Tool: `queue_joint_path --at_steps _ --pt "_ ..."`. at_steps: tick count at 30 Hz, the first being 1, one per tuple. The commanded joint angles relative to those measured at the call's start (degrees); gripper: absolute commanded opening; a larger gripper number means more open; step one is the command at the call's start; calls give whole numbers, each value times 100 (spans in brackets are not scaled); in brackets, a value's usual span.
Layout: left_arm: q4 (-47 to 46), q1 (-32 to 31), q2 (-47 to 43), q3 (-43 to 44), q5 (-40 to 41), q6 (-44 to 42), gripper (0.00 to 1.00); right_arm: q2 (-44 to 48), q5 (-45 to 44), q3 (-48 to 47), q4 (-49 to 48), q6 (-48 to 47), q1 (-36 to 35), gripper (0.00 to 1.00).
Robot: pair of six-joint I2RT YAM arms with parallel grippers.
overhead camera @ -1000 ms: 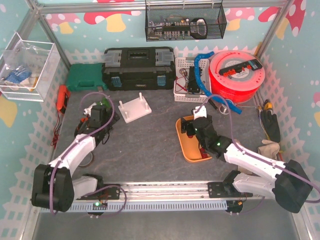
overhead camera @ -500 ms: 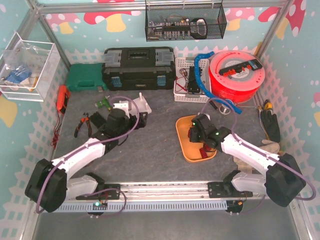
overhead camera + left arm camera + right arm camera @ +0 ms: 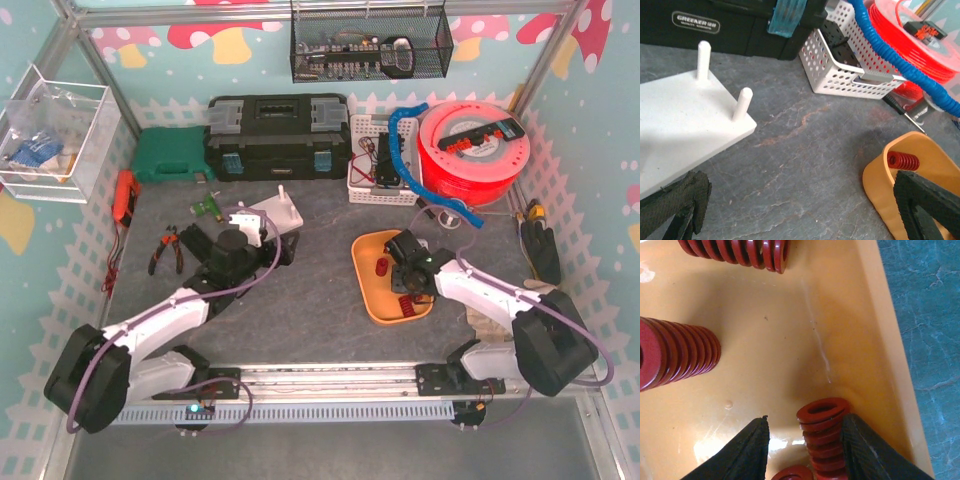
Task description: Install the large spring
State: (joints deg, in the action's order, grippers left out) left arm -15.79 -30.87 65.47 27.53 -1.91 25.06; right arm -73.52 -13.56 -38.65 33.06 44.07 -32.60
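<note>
Several red springs lie in the orange tray [image 3: 375,297]. In the right wrist view a fat spring [image 3: 675,357] lies at the left and another [image 3: 735,252] at the top edge. A narrower spring [image 3: 824,432] stands between my right gripper's [image 3: 805,426] fingers; the right finger touches it and a gap remains on the left. From above, the right gripper [image 3: 405,276] is down in the tray. My left gripper [image 3: 258,236] stands wide open beside the white peg base [image 3: 277,212], holding nothing. The left wrist view shows the base [image 3: 680,125] and one spring [image 3: 901,161].
A black toolbox [image 3: 277,137], a green case [image 3: 172,155], a white basket [image 3: 380,160] and a red spool [image 3: 472,150] line the back. Pliers [image 3: 165,248] lie at the left. A blue hose [image 3: 905,60] arcs over the basket.
My left arm swung right, up to the white peg base. The right gripper dropped deeper into the tray and its jaws narrowed around a standing spring.
</note>
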Motion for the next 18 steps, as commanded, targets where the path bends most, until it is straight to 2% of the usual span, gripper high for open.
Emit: queue_joint_path --at_steps 1,13,18 --pt "-229 -38 -241 -121 191 -141 99 -214 -71 -70 222 127 14 44" --pt "-247 -45 -128 -107 228 -150 99 -566 -148 -16 -11 12 10 44" --pt "-241 -41 -87 -97 236 -150 99 -680 -217 -84 -237 -116 16 37"
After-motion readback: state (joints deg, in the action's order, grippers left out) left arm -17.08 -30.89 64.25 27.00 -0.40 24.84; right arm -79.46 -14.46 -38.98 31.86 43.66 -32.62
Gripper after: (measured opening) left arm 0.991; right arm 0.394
